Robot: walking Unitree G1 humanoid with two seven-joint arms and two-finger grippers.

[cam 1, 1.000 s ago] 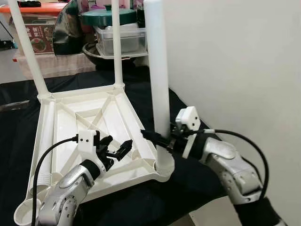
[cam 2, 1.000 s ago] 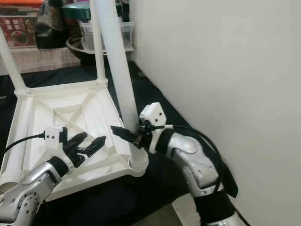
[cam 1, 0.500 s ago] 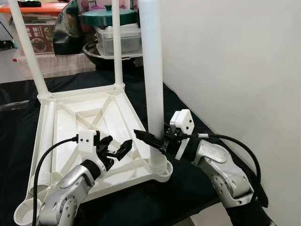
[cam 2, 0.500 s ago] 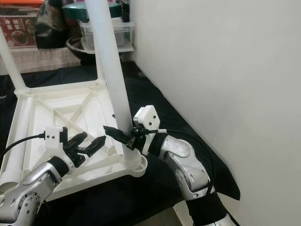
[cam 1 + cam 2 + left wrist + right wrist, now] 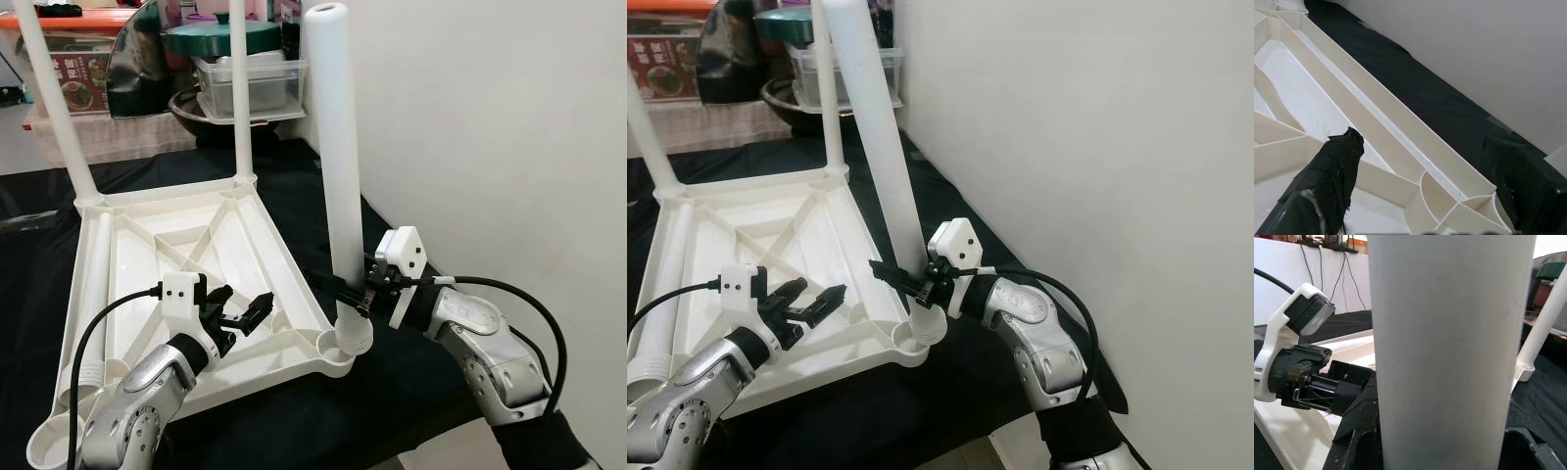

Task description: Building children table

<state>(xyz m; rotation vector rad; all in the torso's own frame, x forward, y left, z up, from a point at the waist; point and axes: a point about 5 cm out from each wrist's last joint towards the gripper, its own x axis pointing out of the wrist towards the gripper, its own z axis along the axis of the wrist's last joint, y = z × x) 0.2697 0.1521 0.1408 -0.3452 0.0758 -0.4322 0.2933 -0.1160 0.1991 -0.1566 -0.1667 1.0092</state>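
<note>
One stiff, light, slick leg [image 5: 338, 166] clamped low in right claw [image 5: 345, 292] at tabletop [image 5: 196, 245] corner socket; left claw [image 5: 240, 315] apart.

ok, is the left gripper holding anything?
No, the left gripper hangs open above the upturned table top, nothing between its fingers.

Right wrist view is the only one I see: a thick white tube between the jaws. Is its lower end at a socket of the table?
Observer: Yes. The right gripper holds the white leg low down. Its ribbed end is at the near right corner socket of the upturned table top. I cannot tell if it is fully seated.
Operator: Where is the left gripper?
Observer: The left gripper hovers with jaws open over the table top's near edge, apart from the leg.
</note>
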